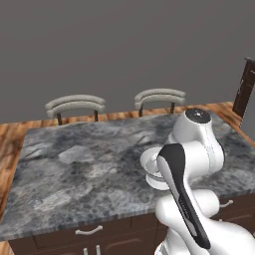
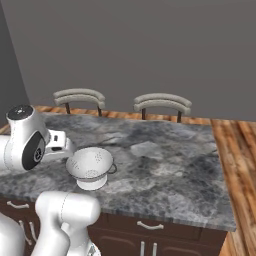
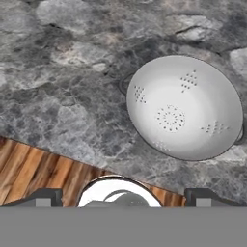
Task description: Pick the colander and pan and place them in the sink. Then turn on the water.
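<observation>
The white colander [image 2: 90, 167] stands upright on the grey marble island counter [image 2: 165, 165], near its front edge. In the left base view the colander [image 1: 149, 160] is partly hidden behind my arm. The hand view looks down into the colander [image 3: 185, 108], which sits up and to the right of my gripper [image 3: 123, 198]. The gripper is open, its two fingertips [image 3: 46, 197] far apart with nothing between them, and it hovers above the counter's front edge, short of the colander. The pan, the sink and the water are out of view.
Two padded stools [image 1: 74, 105] [image 1: 159, 97] stand behind the island. Dark drawers with pale handles [image 2: 150, 226] run under the counter. Wooden floor [image 2: 240, 150] surrounds the island, and a dark cabinet [image 1: 245, 87] stands at the far right.
</observation>
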